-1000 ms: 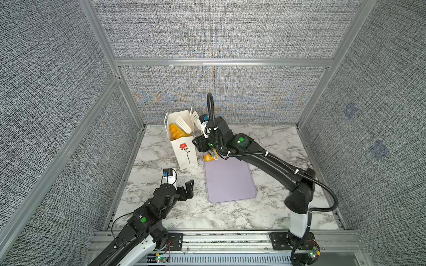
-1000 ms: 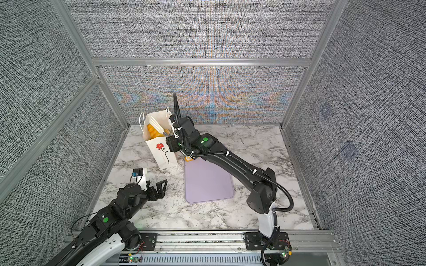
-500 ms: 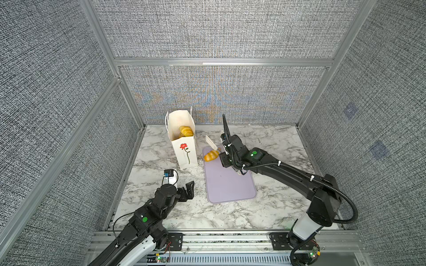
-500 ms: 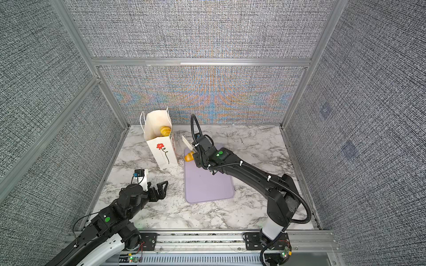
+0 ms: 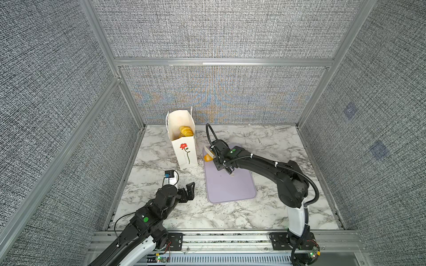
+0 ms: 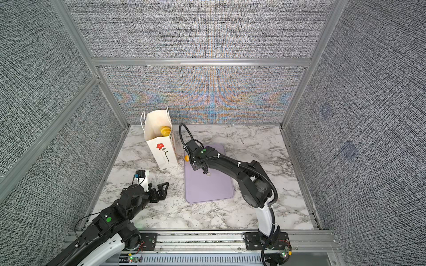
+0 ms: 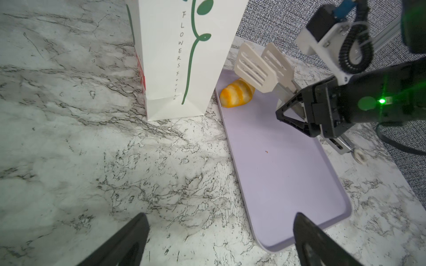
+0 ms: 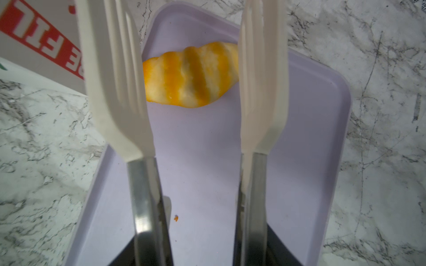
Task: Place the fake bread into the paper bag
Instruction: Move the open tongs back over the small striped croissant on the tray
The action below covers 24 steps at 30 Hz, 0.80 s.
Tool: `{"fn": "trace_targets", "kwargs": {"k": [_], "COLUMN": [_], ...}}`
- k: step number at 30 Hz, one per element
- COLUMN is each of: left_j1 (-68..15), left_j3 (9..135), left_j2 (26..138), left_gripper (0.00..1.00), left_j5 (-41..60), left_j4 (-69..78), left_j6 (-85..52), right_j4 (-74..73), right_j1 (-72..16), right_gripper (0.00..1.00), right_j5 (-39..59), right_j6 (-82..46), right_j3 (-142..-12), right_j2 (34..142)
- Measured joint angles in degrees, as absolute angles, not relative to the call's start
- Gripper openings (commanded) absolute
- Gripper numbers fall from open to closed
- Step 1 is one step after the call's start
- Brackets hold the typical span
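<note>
A white paper bag point(image 5: 184, 152) point(image 6: 161, 152) point(image 7: 179, 57) with a red flower stands upright at the back left, with golden fake bread point(image 5: 186, 131) point(image 6: 165, 130) inside its open top. One striped orange-yellow roll point(image 5: 208, 157) point(image 6: 187, 158) point(image 7: 236, 96) point(image 8: 189, 76) lies on the far corner of the lilac tray point(image 5: 230, 191) point(image 8: 207, 161), beside the bag. My right gripper point(image 5: 221, 161) point(image 7: 306, 115) point(image 8: 202, 253) is shut on white tongs point(image 7: 260, 66) point(image 8: 115, 69). Their two blades stand apart, one at each end of the roll. My left gripper point(image 5: 189, 192) point(image 6: 161, 191) point(image 7: 221, 221) is open and empty, low over the marble.
The tray point(image 6: 207, 188) lies on the marble table point(image 5: 161, 216), right of the bag. A small orange crumb point(image 8: 176, 217) sits on the tray. Grey fabric walls on metal rails close in the back and both sides.
My right arm has drawn back from above the bag's mouth and come down to the tray. The tongs now straddle the roll there. The left arm has not moved.
</note>
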<state>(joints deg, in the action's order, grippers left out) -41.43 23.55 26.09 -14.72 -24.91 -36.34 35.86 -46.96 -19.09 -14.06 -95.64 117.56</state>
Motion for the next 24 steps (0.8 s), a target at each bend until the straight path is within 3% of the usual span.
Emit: {"fn": "trace_targets", "kwargs": {"k": [11, 24], "left_j1": [-41.43, -41.43], "left_j3": [22.7, 22.7], "left_j2": [26.2, 26.63], "left_gripper": [0.99, 0.99], "left_j5": [-13.5, -13.37], "left_j4": [-23.97, -22.76], "left_j6": [-36.47, -36.47], "right_j4": [43.88, 50.96], "right_j1": [-48.9, -48.93], "right_gripper": [0.53, 0.47], "right_j5": [-24.62, -28.97], "right_j6": [-9.91, -4.34], "right_j3": [-108.05, -106.8], "right_j2": [127.02, 128.09]}}
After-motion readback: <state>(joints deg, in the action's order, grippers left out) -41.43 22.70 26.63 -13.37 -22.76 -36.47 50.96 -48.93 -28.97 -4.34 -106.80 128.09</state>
